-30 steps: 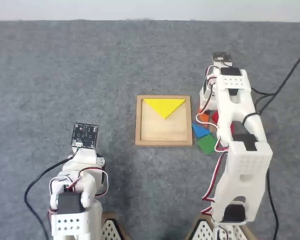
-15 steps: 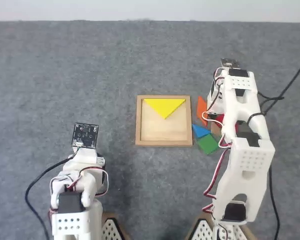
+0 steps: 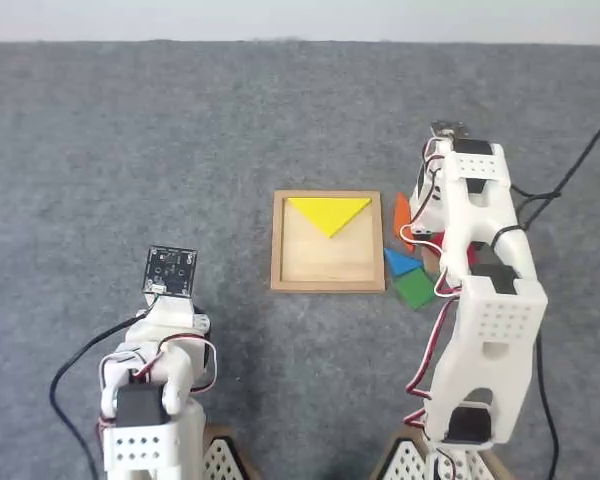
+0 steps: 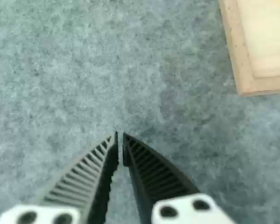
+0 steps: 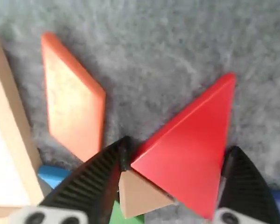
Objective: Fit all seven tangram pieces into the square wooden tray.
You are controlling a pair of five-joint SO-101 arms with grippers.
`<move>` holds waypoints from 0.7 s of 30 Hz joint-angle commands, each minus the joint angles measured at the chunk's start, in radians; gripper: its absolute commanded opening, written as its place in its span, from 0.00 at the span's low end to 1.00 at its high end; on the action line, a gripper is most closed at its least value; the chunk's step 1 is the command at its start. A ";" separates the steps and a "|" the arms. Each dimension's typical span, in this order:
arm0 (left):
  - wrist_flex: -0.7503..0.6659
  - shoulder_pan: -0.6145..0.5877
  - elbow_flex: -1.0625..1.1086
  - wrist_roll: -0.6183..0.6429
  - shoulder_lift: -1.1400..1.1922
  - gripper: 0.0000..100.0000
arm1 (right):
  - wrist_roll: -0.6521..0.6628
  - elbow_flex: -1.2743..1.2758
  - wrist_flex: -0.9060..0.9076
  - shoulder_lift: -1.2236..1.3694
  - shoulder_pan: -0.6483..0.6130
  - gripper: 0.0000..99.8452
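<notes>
Right gripper [image 5: 177, 150] jaws spread, straddling the red triangle [image 5: 191, 149] directly between them. Left gripper [image 4: 120, 136] jaws clenched empty, well away.

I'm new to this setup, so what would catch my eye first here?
A yellow triangle sits alone in the wooden tray, against its far edge. Right of the tray, the right pincer straddles a red triangle on the grey mat, with an orange parallelogram lying beside it.
</notes>
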 commanded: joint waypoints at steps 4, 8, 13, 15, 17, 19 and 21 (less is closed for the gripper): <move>0.003 0.005 -0.010 -0.002 -0.017 0.02 | 0.043 0.002 0.044 -0.025 -0.007 0.32; 0.003 0.005 -0.010 -0.002 -0.017 0.02 | 0.055 0.002 0.050 -0.025 0.010 0.32; 0.003 0.005 -0.010 -0.002 -0.017 0.02 | 0.100 0.002 0.065 -0.025 0.010 0.32; 0.003 0.005 -0.010 -0.002 -0.017 0.02 | 0.104 0.002 0.068 -0.025 0.010 0.32; 0.003 0.005 -0.010 -0.002 -0.017 0.02 | 0.104 0.002 0.068 -0.025 0.010 0.32; 0.003 0.005 -0.010 -0.002 -0.017 0.02 | 0.104 0.002 0.068 -0.024 0.013 0.32; 0.003 0.005 -0.010 -0.002 -0.017 0.02 | 0.106 0.002 0.070 -0.021 0.013 0.30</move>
